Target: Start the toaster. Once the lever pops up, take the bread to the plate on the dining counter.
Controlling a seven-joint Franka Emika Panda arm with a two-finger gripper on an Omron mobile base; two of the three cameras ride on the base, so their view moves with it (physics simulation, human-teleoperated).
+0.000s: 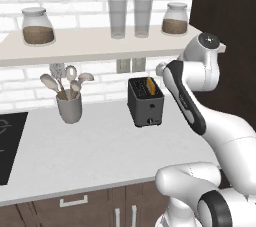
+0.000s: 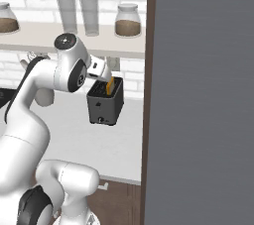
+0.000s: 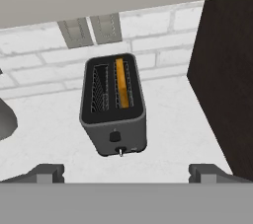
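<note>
Bread (image 3: 122, 83) sits in the toaster (image 3: 114, 105) on the grey surface (image 1: 100, 146) (lever (image 3: 114, 135) apparently unpressed), my tool (image 3: 126, 171) hovers wide and empty, so I judge everything remains.

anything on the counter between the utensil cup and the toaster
Nothing: in the left base view the worktop between the utensil cup and the toaster is bare.
</note>
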